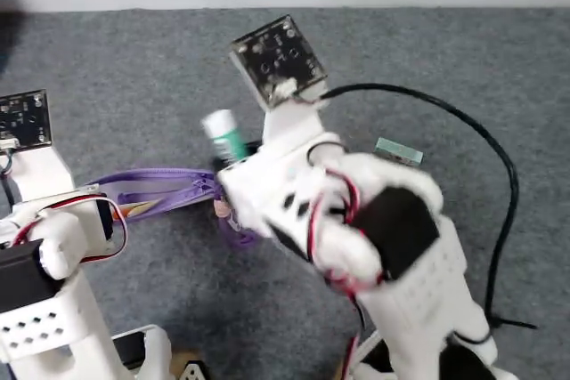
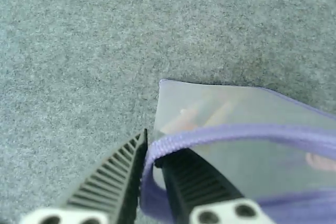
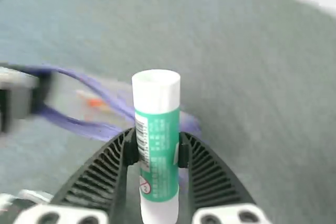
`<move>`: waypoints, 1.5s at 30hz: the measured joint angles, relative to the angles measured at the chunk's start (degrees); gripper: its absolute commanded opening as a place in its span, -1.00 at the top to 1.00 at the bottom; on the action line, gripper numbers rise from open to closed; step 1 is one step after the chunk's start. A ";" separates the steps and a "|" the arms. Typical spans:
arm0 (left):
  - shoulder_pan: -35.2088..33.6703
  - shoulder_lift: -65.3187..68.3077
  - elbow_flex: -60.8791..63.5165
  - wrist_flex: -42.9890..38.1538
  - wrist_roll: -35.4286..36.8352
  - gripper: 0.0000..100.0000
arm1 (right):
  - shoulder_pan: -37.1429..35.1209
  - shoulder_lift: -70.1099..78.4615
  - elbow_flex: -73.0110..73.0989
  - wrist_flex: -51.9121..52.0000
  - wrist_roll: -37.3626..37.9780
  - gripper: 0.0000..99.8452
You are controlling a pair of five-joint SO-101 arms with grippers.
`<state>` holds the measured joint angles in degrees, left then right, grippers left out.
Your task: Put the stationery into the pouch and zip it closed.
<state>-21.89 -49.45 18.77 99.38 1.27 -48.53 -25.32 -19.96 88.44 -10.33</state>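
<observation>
I'm pinching the pouch by its zip rim w/ my left pincer, near the left edge of the desk. My right pincer is clasping a glue stick beside the open mouth. Orange items are seemingly sitting inside already. The small block mid-desk & the zipping are remaining, I reckon.

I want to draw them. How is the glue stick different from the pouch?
The glue stick is a round white-and-green tube; the pouch is flat, see-through, with a purple edge. The right tool grips the glue stick around its middle; the left tool pinches the pouch by its purple edge. Both are held by a tool.
</observation>
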 measured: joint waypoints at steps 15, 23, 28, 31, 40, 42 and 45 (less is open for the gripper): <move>0.00 -0.09 0.62 0.00 0.00 0.97 | -6.24 -20.04 28.40 -30.51 0.44 0.98; 0.00 -0.70 4.04 0.00 0.00 0.97 | -7.21 -25.49 49.32 -54.68 5.36 0.98; 0.00 -0.70 4.04 0.00 0.00 0.97 | -7.21 -23.74 54.95 -65.41 7.38 0.98; 0.00 -0.70 4.04 0.00 0.00 0.97 | -8.09 -21.36 55.56 -68.66 7.74 0.98; 0.00 -0.70 4.04 0.00 0.00 0.97 | -11.16 -18.20 58.73 -69.98 7.74 0.98; 0.00 -0.70 4.04 0.00 0.00 0.97 | -11.16 -18.20 60.31 -69.98 7.74 0.97; 0.00 -0.70 4.04 0.00 0.00 0.97 | -11.16 -18.20 61.71 -69.98 7.74 0.90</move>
<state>-21.89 -50.15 22.81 99.38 1.27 -59.69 -43.52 41.76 18.46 -2.59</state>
